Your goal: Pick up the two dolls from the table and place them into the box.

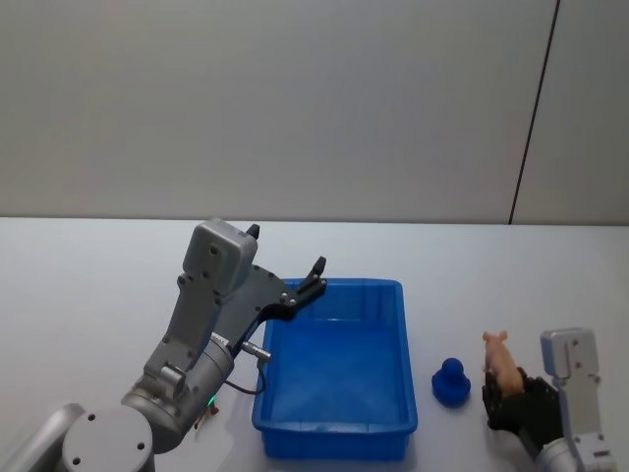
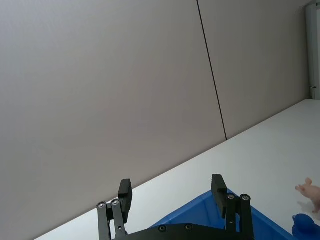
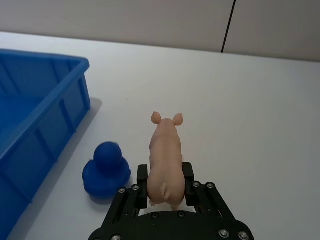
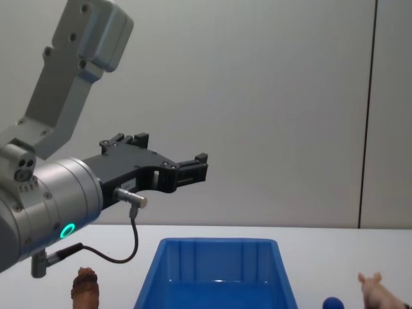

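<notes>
The blue box sits on the white table in front of me, with nothing inside it. A rounded blue doll rests on the table just right of the box. Beside that doll, my right gripper is shut on a pink pig figure, held low near the tabletop. A brown tufted doll stands left of the box, under my left arm. My left gripper hangs open in the air over the box's far left corner, holding nothing.
A plain grey wall with a dark vertical seam stands behind the table. Bare white tabletop stretches to the left of and behind the box. A black cable loops under my left wrist.
</notes>
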Robot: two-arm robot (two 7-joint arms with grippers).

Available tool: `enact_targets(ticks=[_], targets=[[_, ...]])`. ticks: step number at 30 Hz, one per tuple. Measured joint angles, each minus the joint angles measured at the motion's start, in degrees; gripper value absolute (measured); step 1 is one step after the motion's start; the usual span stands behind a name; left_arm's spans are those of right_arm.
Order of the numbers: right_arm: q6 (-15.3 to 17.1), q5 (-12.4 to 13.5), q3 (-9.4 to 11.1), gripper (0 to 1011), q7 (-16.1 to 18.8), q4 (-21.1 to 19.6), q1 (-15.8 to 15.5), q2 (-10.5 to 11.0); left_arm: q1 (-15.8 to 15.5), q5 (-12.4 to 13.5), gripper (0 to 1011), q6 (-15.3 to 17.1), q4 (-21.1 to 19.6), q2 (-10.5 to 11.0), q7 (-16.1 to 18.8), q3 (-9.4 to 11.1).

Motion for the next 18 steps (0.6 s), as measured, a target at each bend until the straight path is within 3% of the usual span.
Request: enact_targets(ticks=[10,18], targets=[[-2.6,-1.5,0.2,383,0.0,-3.9,-1.1,0.5,0.0,0.0,1001,0.0,0.0,0.0,0.0,0.0],[-4.7,-2.0,0.0,383,3.6,-6.8,-1.5,0.7,0.0,0.0,1001,0.0,0.0,0.0,0.0,0.0]])
